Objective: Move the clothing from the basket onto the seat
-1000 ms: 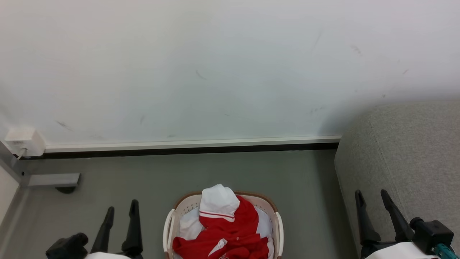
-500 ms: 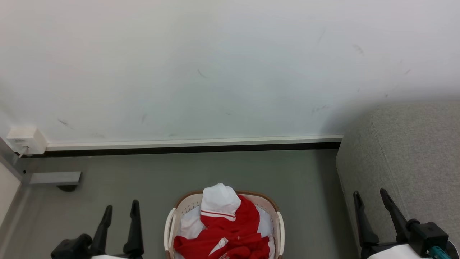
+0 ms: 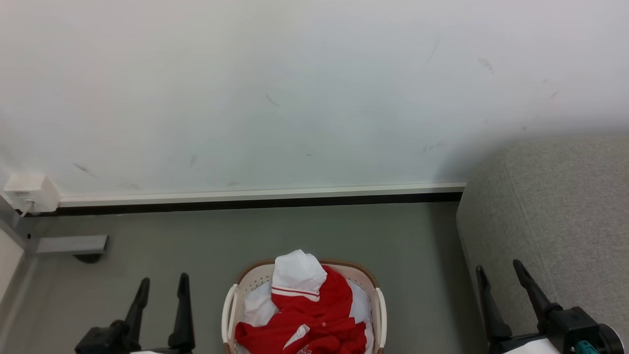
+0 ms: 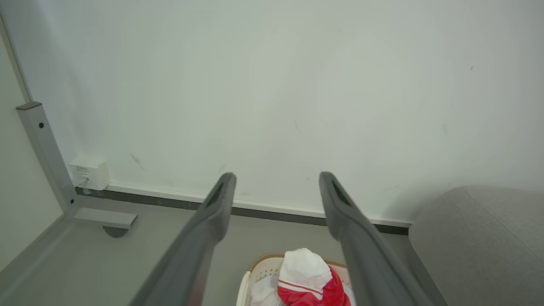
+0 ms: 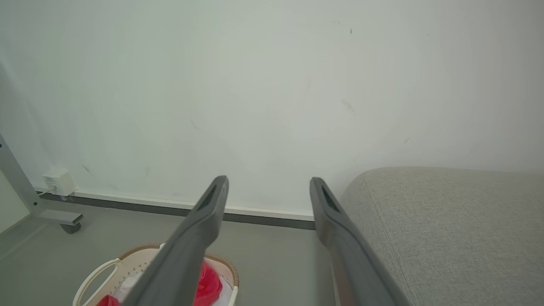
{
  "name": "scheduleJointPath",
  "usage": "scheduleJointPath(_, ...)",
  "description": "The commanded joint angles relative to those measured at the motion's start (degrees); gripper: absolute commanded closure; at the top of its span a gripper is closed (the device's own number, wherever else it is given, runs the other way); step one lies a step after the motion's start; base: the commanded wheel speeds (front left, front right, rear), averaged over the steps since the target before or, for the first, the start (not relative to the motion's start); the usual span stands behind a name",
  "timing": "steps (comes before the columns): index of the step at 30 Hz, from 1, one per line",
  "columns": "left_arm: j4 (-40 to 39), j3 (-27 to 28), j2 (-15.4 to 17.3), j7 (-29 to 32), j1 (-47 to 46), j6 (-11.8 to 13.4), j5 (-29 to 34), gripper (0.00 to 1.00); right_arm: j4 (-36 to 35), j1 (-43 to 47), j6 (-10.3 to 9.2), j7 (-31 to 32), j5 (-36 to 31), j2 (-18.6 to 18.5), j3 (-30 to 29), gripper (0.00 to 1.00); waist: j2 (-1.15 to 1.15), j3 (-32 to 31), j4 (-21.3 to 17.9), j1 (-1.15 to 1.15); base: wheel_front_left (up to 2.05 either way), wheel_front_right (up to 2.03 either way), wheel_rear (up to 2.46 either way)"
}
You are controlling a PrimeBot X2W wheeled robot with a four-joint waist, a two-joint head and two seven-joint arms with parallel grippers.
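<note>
The red clothing [image 3: 319, 314] with white panels and striped trim lies heaped in the cream basket [image 3: 229, 307] on the floor, bottom centre of the head view. It also peeks into the left wrist view as clothing [image 4: 304, 276] in the basket [image 4: 259, 265], and into the right wrist view as clothing [image 5: 210, 284] in the basket [image 5: 127, 261]. The grey seat [image 3: 560, 221] stands right of the basket, seat [image 5: 446, 229], seat [image 4: 480, 238]. My left gripper [image 3: 163, 285] hangs open left of the basket. My right gripper [image 3: 500, 273] is open beside the seat's edge. Both are empty.
A white wall with a dark skirting strip [image 3: 255, 202] closes the far side. A white socket box [image 3: 29, 191] and a grey metal frame foot with a caster [image 3: 73, 246] sit at the left. Grey floor [image 3: 295, 236] lies between the basket and the wall.
The left gripper has stayed at about the same height in the head view, and the right one has drifted a little left. The basket and clothing have not moved.
</note>
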Motion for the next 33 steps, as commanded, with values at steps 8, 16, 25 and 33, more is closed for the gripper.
scheduleJointPath(8,-0.5,-0.1,0.5,-1.4,0.7,0.3,3.9,0.0,0.2,-0.5,-0.11,-1.3,-3.3,-0.5,0.4,0.0,0.0,0.3,-0.2,0.0,0.0,0.0,0.0)
scheduleJointPath(16,-0.6,0.0,0.5,-2.1,-0.2,-0.3,6.8,0.0,-0.1,-1.2,-0.12,-2.0,-5.8,-0.5,0.1,0.0,0.0,2.0,-0.5,0.0,0.0,0.0,0.0)
scheduleJointPath(25,0.8,-1.9,0.5,-2.1,-4.5,-3.2,5.0,0.0,-1.5,-4.3,-0.12,-2.1,-5.9,-0.5,-0.7,0.0,0.0,11.0,-0.5,0.0,0.0,0.0,0.0)
scheduleJointPath(33,6.3,-10.9,2.4,-2.1,-13.1,-5.0,3.3,0.0,-3.4,-9.9,-0.12,-2.1,-6.4,-0.5,-1.3,0.0,0.0,22.6,-1.3,0.0,0.0,0.0,0.0)
